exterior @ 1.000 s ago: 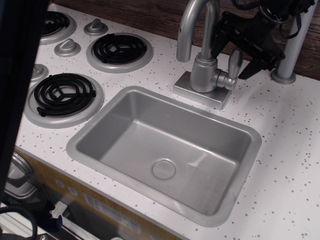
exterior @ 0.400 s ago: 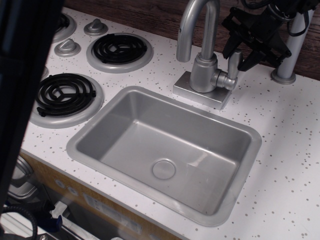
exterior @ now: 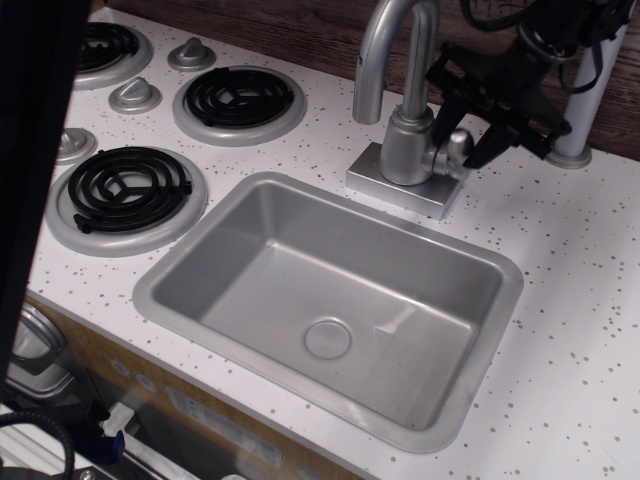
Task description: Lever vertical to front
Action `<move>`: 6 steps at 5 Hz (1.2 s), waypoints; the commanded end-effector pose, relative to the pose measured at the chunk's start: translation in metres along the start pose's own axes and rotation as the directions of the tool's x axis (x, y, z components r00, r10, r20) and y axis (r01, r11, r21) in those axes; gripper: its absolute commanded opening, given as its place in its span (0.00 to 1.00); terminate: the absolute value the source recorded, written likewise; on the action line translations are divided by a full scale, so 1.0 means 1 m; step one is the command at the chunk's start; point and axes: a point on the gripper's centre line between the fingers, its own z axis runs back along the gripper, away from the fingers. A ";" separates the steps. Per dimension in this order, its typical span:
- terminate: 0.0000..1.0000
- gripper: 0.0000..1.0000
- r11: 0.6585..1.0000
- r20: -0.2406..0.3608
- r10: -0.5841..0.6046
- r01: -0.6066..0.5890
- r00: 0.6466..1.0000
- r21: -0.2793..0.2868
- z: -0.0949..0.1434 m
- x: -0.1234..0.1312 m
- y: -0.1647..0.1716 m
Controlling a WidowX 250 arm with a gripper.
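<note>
Nearest the camera: a dark blurred vertical shape (exterior: pixel 35 150) covers the left edge, with the wood-tone cabinet front (exterior: pixel 150 385) below the counter edge.

Next, the grey sink basin (exterior: pixel 180 270) is set into the white speckled countertop (exterior: pixel 570 330). Round drain (exterior: pixel 328 338) sits on the basin floor, toward the front.

Left of the sink: black coil burner (exterior: pixel 128 187) on a silver ring. Second coil burner (exterior: pixel 240 97) behind it, a third (exterior: pixel 105 45) partly hidden at the top left. Silver stove knobs (exterior: pixel 134 95) sit between the burners.

Behind the sink: faucet body (exterior: pixel 408 148) stands on a square base plate (exterior: pixel 385 185), with the curved spout (exterior: pixel 378 50) rising above it.

The lever (exterior: pixel 457 147) is on the right side of the faucet body, on its side pivot. Only its rounded end shows, pointing toward the camera, foreshortened, no upright rod visible.

Black gripper (exterior: pixel 476 125) is right at the lever, one finger (exterior: pixel 447 100) to its left, the other to its right. Fingers are spread apart on either side of the lever; can't tell if either touches it.

Farthest back: grey post (exterior: pixel 580 110) on a round foot, right of the gripper, in front of the dark wood backsplash (exterior: pixel 300 25).
</note>
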 end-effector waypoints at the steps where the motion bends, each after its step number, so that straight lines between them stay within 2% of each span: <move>1: 0.00 0.00 0.995 -0.053 0.057 -0.061 0.997 -0.083 -0.010 -0.004 0.012; 3: 0.00 0.00 0.988 -0.051 0.073 -0.080 0.996 -0.136 -0.027 -0.009 0.012; 4: 0.00 0.00 0.989 -0.041 0.076 -0.080 0.996 -0.124 -0.023 -0.010 0.012; 5: 0.00 1.00 0.989 -0.048 0.115 -0.119 0.992 -0.083 -0.011 -0.018 0.012; 6: 0.00 1.00 0.983 -0.042 0.173 -0.175 0.984 -0.052 0.000 -0.032 0.012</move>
